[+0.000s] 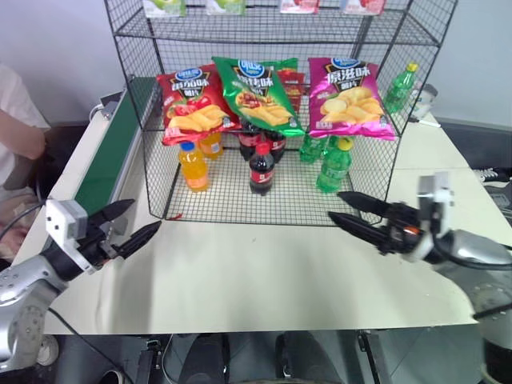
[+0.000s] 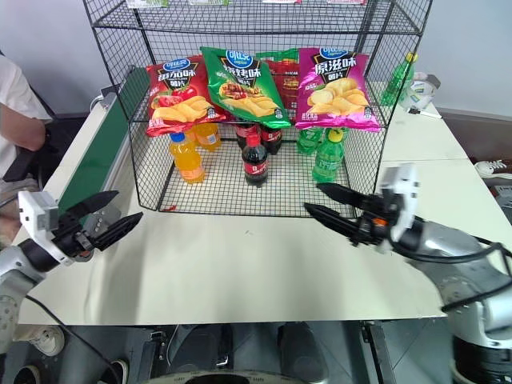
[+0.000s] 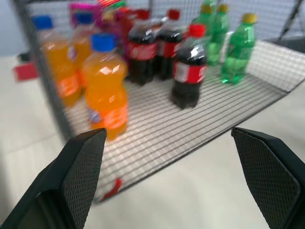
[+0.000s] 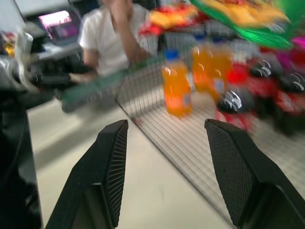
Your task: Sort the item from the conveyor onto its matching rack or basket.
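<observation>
The shiny green crisp bag lies tilted on the middle tier of the tall black wire rack, between a red bag and a magenta one. The dark-green conveyor runs along the table's left side, with nothing on the part I see. My left gripper hangs open and empty near the conveyor's front end, pointing at the rack's bottom tier. My right gripper is open and empty too, level in front of the rack's right front corner. In the right wrist view the green bag shows above the bottles.
A red crisp bag and a magenta crisp bag flank the green one. Orange, cola and green bottles stand on the bottom tier. A person sits beyond the conveyor. The pale table lies bare in front.
</observation>
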